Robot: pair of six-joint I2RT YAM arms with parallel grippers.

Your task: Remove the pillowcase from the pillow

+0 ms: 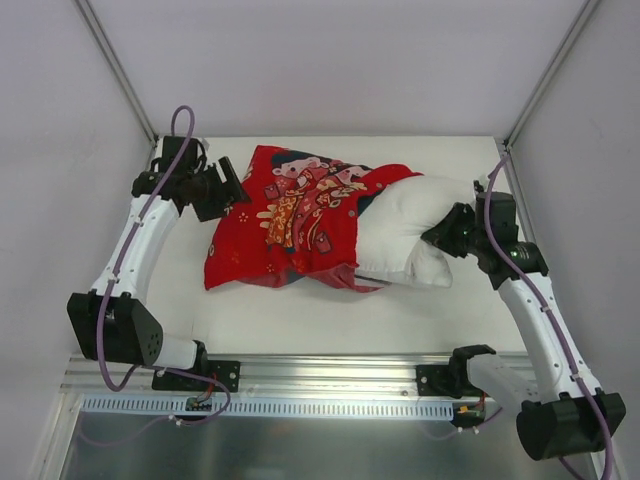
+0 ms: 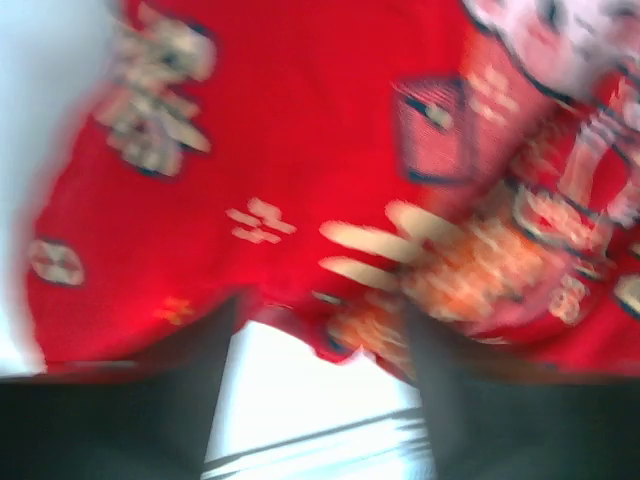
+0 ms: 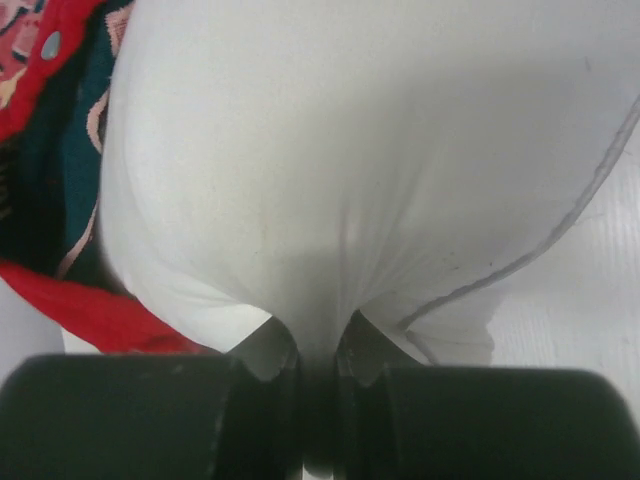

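Note:
The red pillowcase [image 1: 290, 225] with cartoon figures lies mid-table and covers the left part of the white pillow [image 1: 410, 225], whose right end sticks out bare. My right gripper [image 1: 452, 232] is shut on a pinch of the pillow's white fabric at that end; in the right wrist view [image 3: 311, 345] the cloth [image 3: 380, 170] bunches between the jaws. My left gripper [image 1: 236, 186] is open at the pillowcase's far left edge. In the blurred left wrist view [image 2: 322, 318] the jaws stand wide apart, with the red cover [image 2: 300, 130] just beyond and its edge between them.
White table surface [image 1: 300, 315] lies in front of the pillow. Grey enclosure walls stand at the back and both sides. A metal rail [image 1: 320, 375] with the arm bases runs along the near edge.

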